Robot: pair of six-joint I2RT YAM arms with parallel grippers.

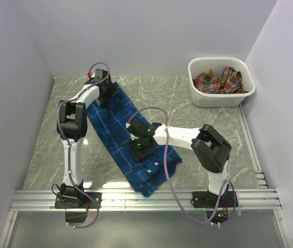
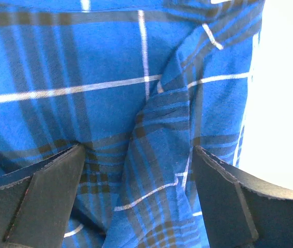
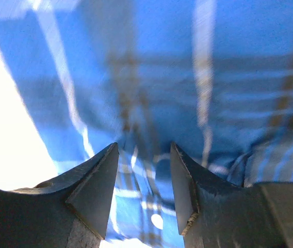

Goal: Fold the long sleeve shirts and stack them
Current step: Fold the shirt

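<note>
A royal blue plaid long sleeve shirt (image 1: 113,137) lies in a long diagonal strip from far left to near centre of the table. My left gripper (image 1: 105,98) is down at its far end. In the left wrist view it (image 2: 136,170) is open wide, with a raised fold of the shirt (image 2: 84,62) between the fingers, apart from both. My right gripper (image 1: 139,152) sits on the shirt's middle. In the right wrist view it (image 3: 144,175) is partly open, with blue cloth (image 3: 162,67) and a white button showing in the gap. A red-orange plaid shirt (image 1: 218,81) lies crumpled in the basket.
The white plastic basket (image 1: 218,99) stands at the far right of the grey marble table (image 1: 43,150). Walls close in the left, back and right sides. An aluminium rail runs along the near edge by the arm bases.
</note>
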